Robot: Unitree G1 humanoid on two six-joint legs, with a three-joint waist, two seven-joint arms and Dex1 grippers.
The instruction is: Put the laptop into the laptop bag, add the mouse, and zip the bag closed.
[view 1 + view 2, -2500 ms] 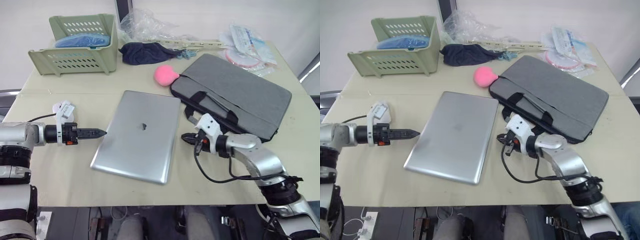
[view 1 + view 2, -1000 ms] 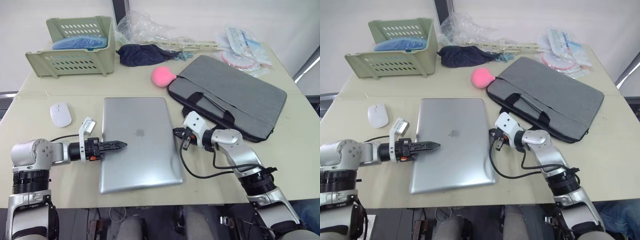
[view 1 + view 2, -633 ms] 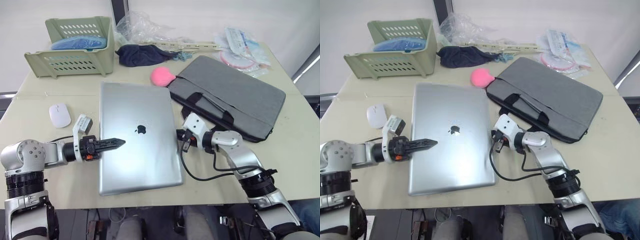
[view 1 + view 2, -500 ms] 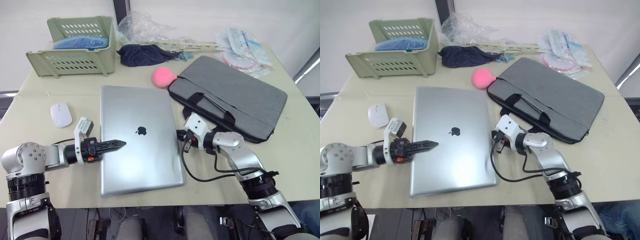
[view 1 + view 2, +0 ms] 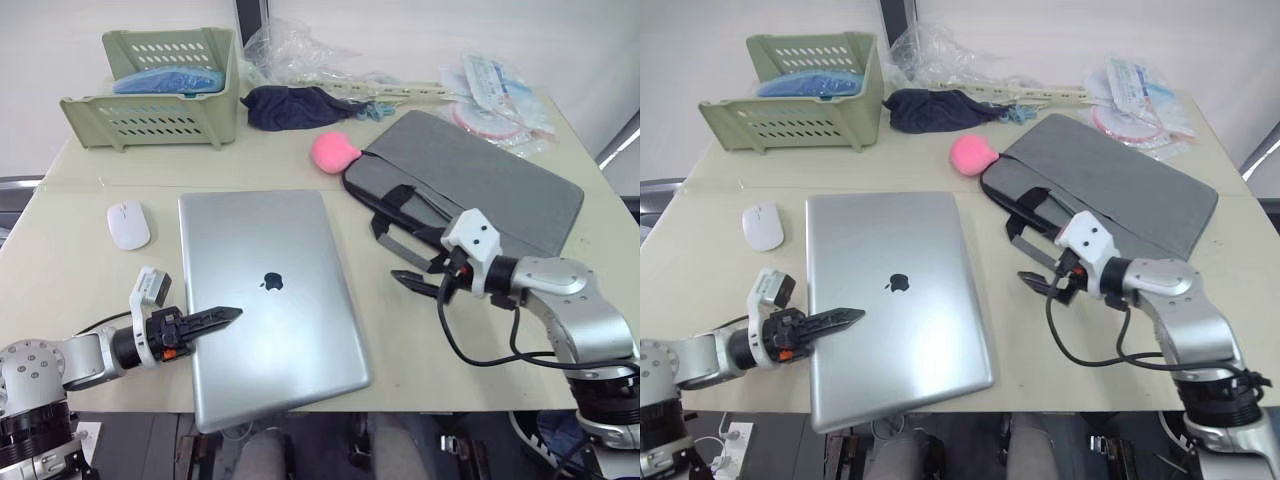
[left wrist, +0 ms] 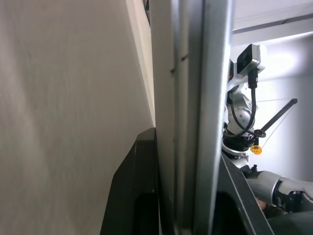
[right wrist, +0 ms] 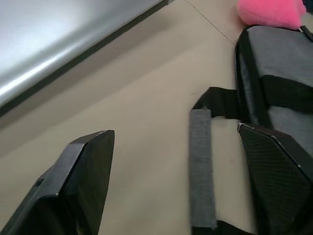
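The silver laptop (image 5: 265,300) lies closed, logo up, in the middle of the table, its near end past the front edge. My left gripper (image 5: 222,316) is shut on its left edge; in the left wrist view a black finger (image 6: 139,196) stands on each side of the laptop's thin edge (image 6: 188,122). The grey laptop bag (image 5: 480,190) lies flat at the right, its black handles toward the laptop. My right gripper (image 5: 415,275) is open just in front of those handles, and a handle strap (image 7: 200,166) lies between its fingers. The white mouse (image 5: 128,225) sits left of the laptop.
A pink plush (image 5: 333,150) rests against the bag's far-left corner. A green basket (image 5: 155,90) holding something blue stands at the back left, a dark navy cloth (image 5: 290,105) beside it. Plastic packets (image 5: 500,95) crowd the back right.
My right gripper has let go of the laptop's right edge, opened wide and moved right to the bag's handles. The left gripper has pulled the laptop toward the front edge.
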